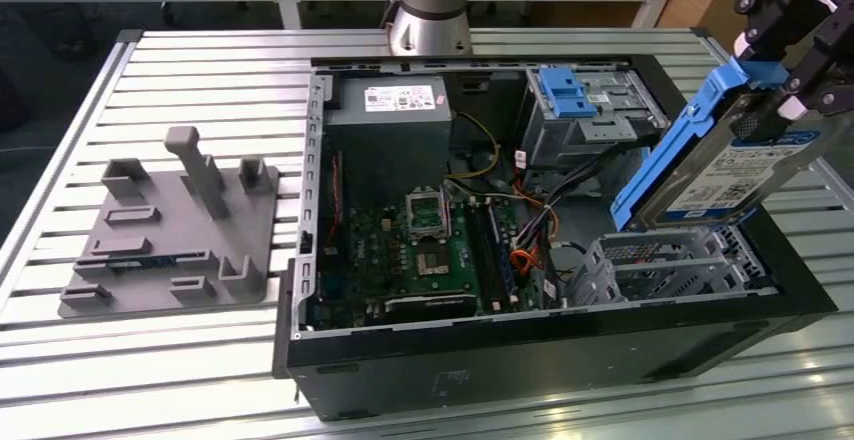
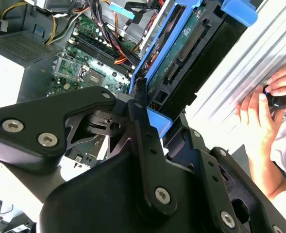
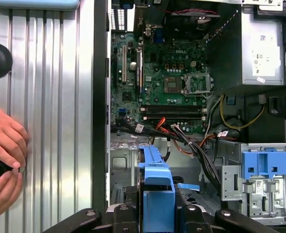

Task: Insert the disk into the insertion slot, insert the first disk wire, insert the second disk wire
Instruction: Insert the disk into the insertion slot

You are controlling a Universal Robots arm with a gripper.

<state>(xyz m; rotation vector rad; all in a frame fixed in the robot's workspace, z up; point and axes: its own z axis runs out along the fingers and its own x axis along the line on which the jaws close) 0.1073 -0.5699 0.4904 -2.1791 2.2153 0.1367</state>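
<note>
At the upper right of the exterior view, gripper (image 1: 781, 78) closed on the disk (image 1: 727, 165), black fingers pinching the upper end of its bright blue carrier. Hanging tilted: handle end high and toward the exterior view's right, lower end down and toward the left, white-and-blue label facing the lower right of the frame. Directly beneath, in the lower right of the open computer case (image 1: 534, 345), the insertion slot (image 1: 667, 260), a low silver cage with perforated walls. Lowest corner of the disk just above the cage's top edge; touching or apart, impossible to tell. Not yet seated in the slot.

Same grip from close by in both wrist views: gripper (image 2: 155, 121) clamped on the blue handle tab, disk (image 2: 191, 43) stretching away over the case; gripper (image 3: 158, 208) with the blue carrier (image 3: 155, 167) standing between its fingers.

Behind the slot, at the upper middle-right of the exterior view, a taller grey cage (image 1: 594, 125) with a blue latch (image 1: 567, 90). Green motherboard (image 1: 427, 250) at the centre of the case, grey power supply (image 1: 387, 100) in its upper left corner, orange and black cables (image 1: 527, 235) between board and slot. Left of the case, on the slatted metal table (image 1: 200, 60), a grey fixture plate (image 1: 160, 270) with upright posts. Arm base (image 1: 430, 10) at top centre.

On the slats beside the case in the first wrist view, a person's 2 hands (image 3: 4, 141) around a small dark object; also visible in the second wrist view (image 2: 259, 111)
</note>
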